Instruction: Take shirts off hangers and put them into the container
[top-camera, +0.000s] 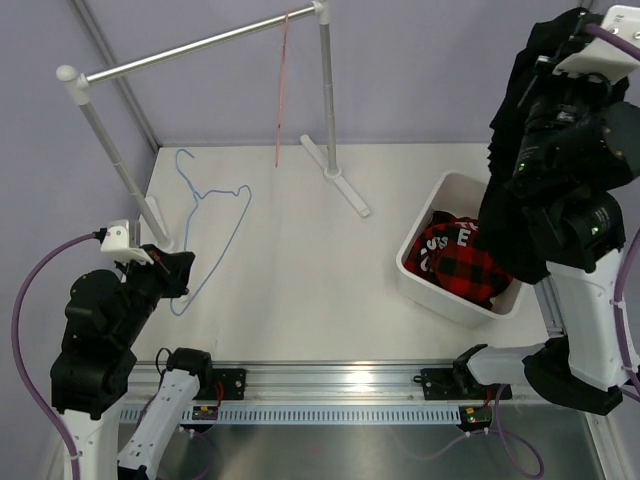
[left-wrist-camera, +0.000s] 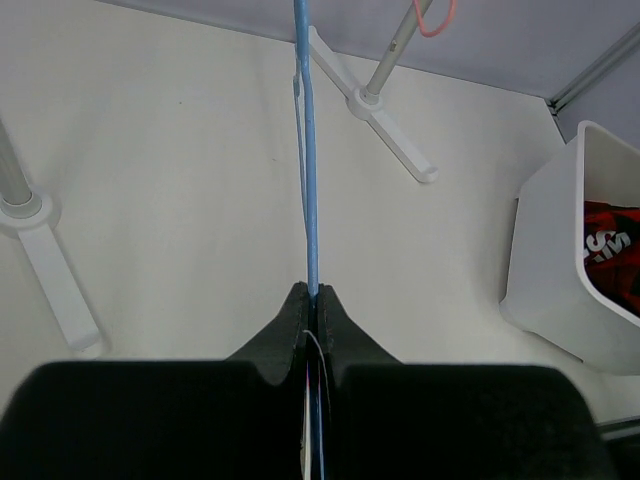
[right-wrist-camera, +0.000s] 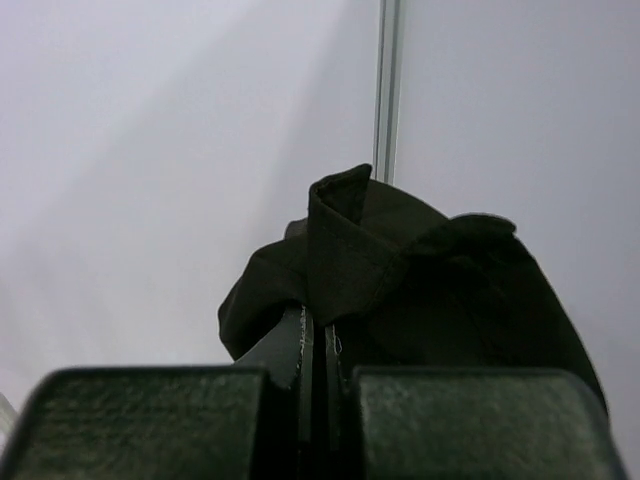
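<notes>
You have 2 shirts: the plaid shirt (top-camera: 462, 258) lies in the container (top-camera: 445, 298), near the white table's (top-camera: 320, 280) right edge. The black shirt (top-camera: 510, 200) hangs above it, pinched in the closed right gripper (right-wrist-camera: 315, 325). Of 2 hangers, the blue hanger (left-wrist-camera: 310, 150) is held above the table, clamped in the left gripper (left-wrist-camera: 313, 300). The pink hanger (top-camera: 282, 90) hangs from the rail (top-camera: 200, 45) before grey walls.

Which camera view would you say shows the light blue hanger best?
The top external view: the whole light blue hanger shows, hook and triangle, one end pinched in the left end effector. The left wrist view shows only one straight wire; the right wrist view shows none.
</notes>
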